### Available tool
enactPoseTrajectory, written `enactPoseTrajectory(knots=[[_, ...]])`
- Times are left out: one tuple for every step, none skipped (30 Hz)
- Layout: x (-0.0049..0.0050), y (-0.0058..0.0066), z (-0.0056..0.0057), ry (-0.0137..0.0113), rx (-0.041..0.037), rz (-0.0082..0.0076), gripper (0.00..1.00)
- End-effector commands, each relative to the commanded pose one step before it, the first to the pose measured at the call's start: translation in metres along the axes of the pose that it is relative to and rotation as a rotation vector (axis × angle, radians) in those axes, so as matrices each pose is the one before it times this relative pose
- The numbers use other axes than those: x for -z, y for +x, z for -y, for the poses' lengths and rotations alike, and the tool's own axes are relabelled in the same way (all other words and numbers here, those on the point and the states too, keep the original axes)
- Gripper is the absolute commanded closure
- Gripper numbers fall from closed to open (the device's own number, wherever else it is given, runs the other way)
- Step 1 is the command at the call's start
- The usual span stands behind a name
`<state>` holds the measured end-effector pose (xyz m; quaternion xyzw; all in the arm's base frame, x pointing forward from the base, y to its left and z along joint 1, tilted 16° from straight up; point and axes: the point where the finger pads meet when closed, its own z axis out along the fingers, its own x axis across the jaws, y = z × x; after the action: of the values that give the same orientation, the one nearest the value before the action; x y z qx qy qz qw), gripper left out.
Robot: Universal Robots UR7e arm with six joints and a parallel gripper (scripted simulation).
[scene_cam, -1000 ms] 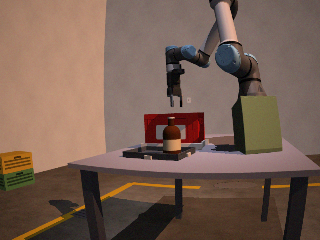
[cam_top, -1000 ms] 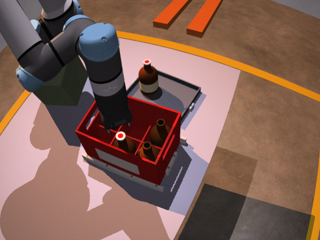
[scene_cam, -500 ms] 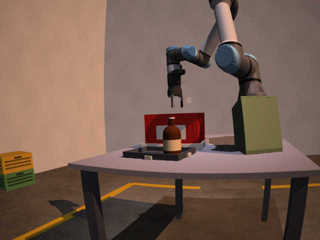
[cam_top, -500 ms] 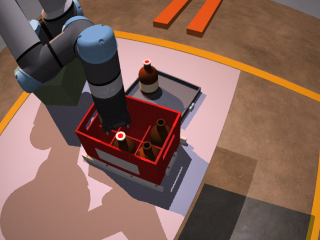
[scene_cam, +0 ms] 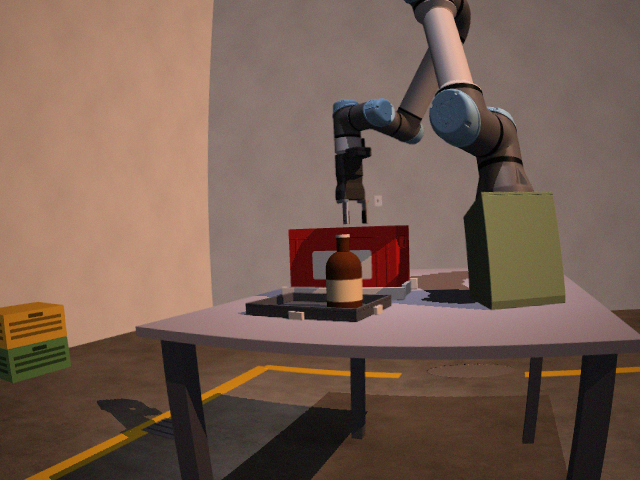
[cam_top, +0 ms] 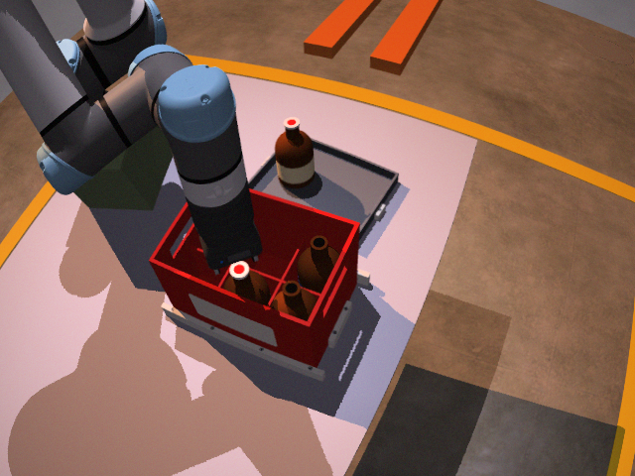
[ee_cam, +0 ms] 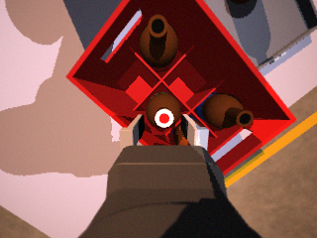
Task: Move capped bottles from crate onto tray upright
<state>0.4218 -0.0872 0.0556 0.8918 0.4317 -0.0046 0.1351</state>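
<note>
Right at the wrist camera, the gripper (ee_cam: 162, 130) hangs with its fingers spread wide apart and nothing between them, straddling the air directly above the capped bottle (ee_cam: 162, 111) in the red crate (ee_cam: 94, 94). That bottle stands in the crate's near compartment, white cap with a red dot facing up, the fingertips just above the crate's rim in the exterior view. Deeper inside the crate, two open bottles: one (ee_cam: 158, 42) in the cell beyond the capped one, another (ee_cam: 225, 112) in the cell to its right, both with dark bare mouths. Past the crate, just beside its far wall, lies the dark tray (cam_top: 358, 202), and on it a second capped bottle (cam_top: 294, 154) stands upright.
</note>
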Motion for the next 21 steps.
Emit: enactPoseTrajectory(knots=[[-0.000036,0.00013,-0.00042,-0.00140,-0.00010,-0.00045,0.00],[-0.000431,0.00001,-0.00001,-0.00004,0.00000,-0.00001,0.00],[-0.000431,0.00001,-0.00001,-0.00004,0.00000,-0.00001,0.00],[-0.000431,0.00001,-0.00001,-0.00004,0.00000,-0.00001,0.00],[-0.000431,0.00001,-0.00001,-0.00004,0.00000,-0.00001,0.00],[-0.000431,0.00001,-0.00001,-0.00004,0.00000,-0.00001,0.00],[-0.000431,0.00001,-0.00001,-0.00004,0.00000,-0.00001,0.00],[-0.000431,0.00001,-0.00001,-0.00004,0.00000,-0.00001,0.00],[-0.000431,0.00001,-0.00001,-0.00004,0.00000,-0.00001,0.00],[-0.000431,0.00001,-0.00001,-0.00004,0.00000,-0.00001,0.00],[-0.000431,0.00001,-0.00001,-0.00004,0.00000,-0.00001,0.00],[-0.000431,0.00001,-0.00001,-0.00004,0.00000,-0.00001,0.00],[-0.000431,0.00001,-0.00001,-0.00004,0.00000,-0.00001,0.00],[-0.000431,0.00001,-0.00001,-0.00004,0.00000,-0.00001,0.00],[-0.000431,0.00001,-0.00001,-0.00004,0.00000,-0.00001,0.00],[0.000000,0.00000,0.00000,0.00000,0.00000,0.00000,0.00],[0.000000,0.00000,0.00000,0.00000,0.00000,0.00000,0.00],[-0.000402,-0.00005,-0.00002,0.00012,-0.00001,0.00003,0.00],[-0.001333,-0.00002,-0.00006,-0.00001,0.00000,0.00000,0.00],[-0.001333,-0.00002,-0.00006,-0.00001,0.00000,0.00000,0.00],[-0.001333,-0.00002,-0.00006,-0.00001,0.00000,0.00000,0.00]])
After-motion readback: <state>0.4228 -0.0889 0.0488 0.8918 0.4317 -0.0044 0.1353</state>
